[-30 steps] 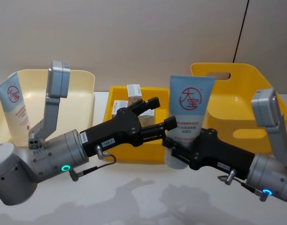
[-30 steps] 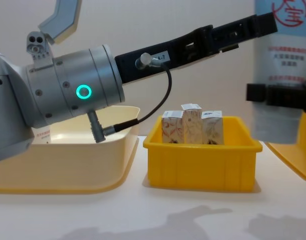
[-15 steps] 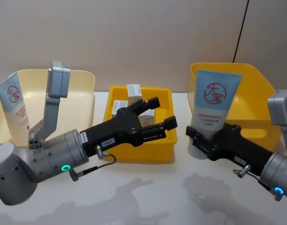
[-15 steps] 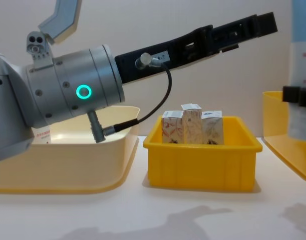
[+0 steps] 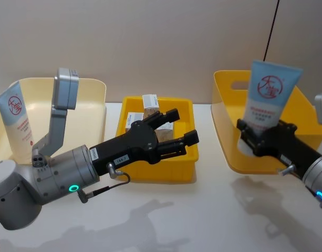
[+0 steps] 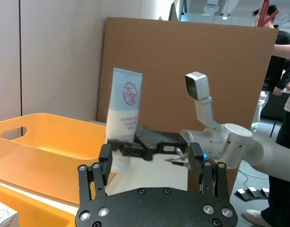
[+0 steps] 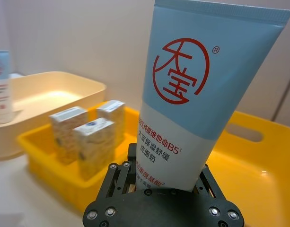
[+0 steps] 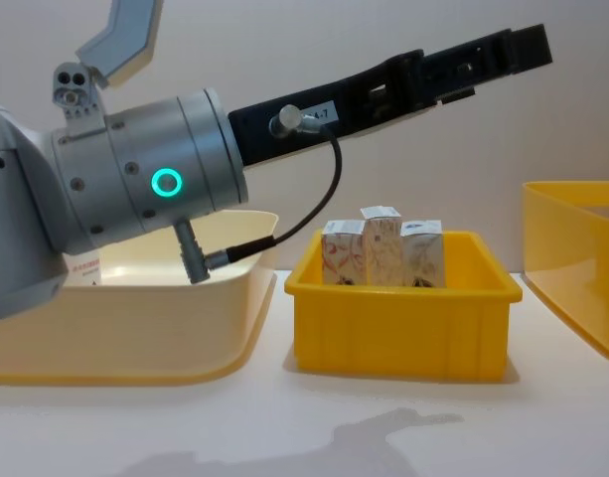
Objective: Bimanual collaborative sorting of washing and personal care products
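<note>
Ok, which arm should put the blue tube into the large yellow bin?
Right. The right gripper is shut on the tube, held upright at the large yellow bin. The left gripper hangs open and empty above the small bin of cartons.

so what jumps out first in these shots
A pale-blue tube with a red logo stands out, held upright by the right claw at the big yellow bin on the right. The open left claw hovers over the small yellow bin of white cartons in the middle. A second tube stands in the cream tray, left.
</note>
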Controlling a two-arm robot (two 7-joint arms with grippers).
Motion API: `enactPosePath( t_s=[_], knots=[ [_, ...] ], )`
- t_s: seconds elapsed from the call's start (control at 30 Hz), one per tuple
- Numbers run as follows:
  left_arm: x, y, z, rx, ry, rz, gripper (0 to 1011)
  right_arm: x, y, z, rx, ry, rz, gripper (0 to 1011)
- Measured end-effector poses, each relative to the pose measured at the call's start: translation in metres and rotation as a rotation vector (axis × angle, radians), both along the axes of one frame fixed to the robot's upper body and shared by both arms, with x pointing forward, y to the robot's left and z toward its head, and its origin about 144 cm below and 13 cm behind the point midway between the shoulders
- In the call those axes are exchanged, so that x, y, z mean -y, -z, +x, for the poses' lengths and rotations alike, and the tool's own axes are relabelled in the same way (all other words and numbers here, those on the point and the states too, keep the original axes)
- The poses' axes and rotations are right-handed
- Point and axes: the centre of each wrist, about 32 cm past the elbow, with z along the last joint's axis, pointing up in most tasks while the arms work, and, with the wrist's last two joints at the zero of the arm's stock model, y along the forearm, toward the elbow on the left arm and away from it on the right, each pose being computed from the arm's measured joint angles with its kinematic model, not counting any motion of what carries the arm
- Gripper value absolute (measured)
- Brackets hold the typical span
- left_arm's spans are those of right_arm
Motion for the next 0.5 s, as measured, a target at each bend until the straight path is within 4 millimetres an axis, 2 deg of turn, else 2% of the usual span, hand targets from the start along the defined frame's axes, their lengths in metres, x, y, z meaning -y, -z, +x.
enactPosePath(
  t_s=[0.37, 0.5],
  knots=[
    [0.0, 0.0, 0.0, 0.0, 0.0, 0.0, 1002, 0.01, -0.003, 0.038, 0.112, 0.149, -0.01, 454],
    [0.0, 0.0, 0.0, 0.0, 0.0, 0.0, 1002, 0.013, -0.005, 0.06, 0.167, 0.171, -0.005, 454]
  ],
)
